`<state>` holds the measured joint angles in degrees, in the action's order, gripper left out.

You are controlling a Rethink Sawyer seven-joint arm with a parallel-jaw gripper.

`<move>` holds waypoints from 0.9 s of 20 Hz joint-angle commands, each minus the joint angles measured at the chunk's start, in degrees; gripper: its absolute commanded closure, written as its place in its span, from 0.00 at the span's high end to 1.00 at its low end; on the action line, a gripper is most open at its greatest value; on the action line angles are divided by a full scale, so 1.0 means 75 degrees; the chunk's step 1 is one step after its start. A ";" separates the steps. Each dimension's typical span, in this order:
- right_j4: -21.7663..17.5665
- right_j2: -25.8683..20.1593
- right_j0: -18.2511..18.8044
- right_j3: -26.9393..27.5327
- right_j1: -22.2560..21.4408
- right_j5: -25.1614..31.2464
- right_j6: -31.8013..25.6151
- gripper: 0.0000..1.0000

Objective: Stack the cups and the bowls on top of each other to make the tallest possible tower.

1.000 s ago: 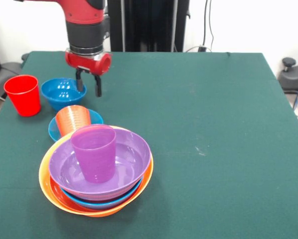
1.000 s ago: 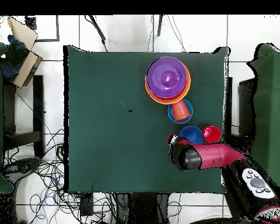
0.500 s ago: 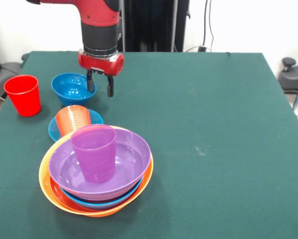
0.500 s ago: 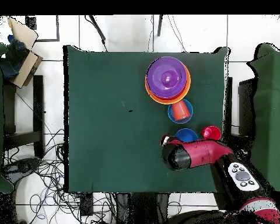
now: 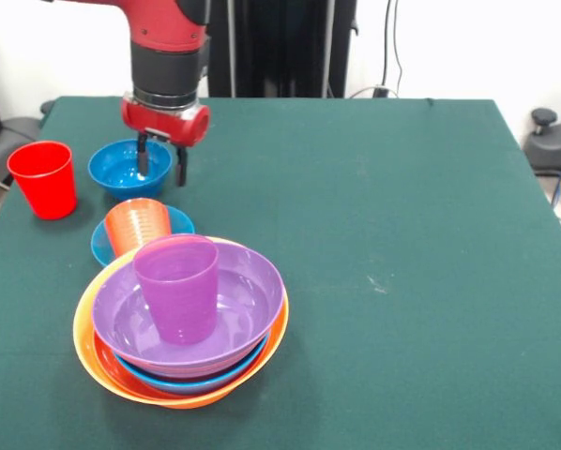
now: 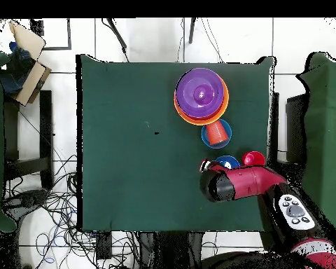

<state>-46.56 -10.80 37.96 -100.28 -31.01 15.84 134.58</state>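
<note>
While the tower (image 5: pixel 182 323) is sitting at lower left of the front view, purple cup (image 5: pixel 177 288) standing in its purple bowl (image 5: pixel 248 291), the orange cup (image 5: pixel 136 225) is lying tilted in a light blue bowl (image 5: pixel 179 221) just behind. Farther up, the gripper (image 5: pixel 160 166) is hanging released, one finger dipping over the dark blue bowl (image 5: pixel 116 169), which looks light, stiff and slick; pinching its thin rim seems best. Compared with half a second earlier, gripper and bowl are sitting further left, nearer the red cup (image 5: pixel 42 177)
</note>
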 commanded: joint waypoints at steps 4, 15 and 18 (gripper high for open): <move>-0.0830 -0.0018 0.0044 0.0932 0.0431 0.1012 -0.1719 1.00; -0.0296 -0.0976 0.0922 0.0401 0.0722 0.1128 -0.1791 0.00; -0.0310 -0.0915 0.0828 0.0303 0.0692 0.1092 -0.1472 0.00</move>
<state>-48.17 -12.67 44.86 -97.63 -30.96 17.59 134.49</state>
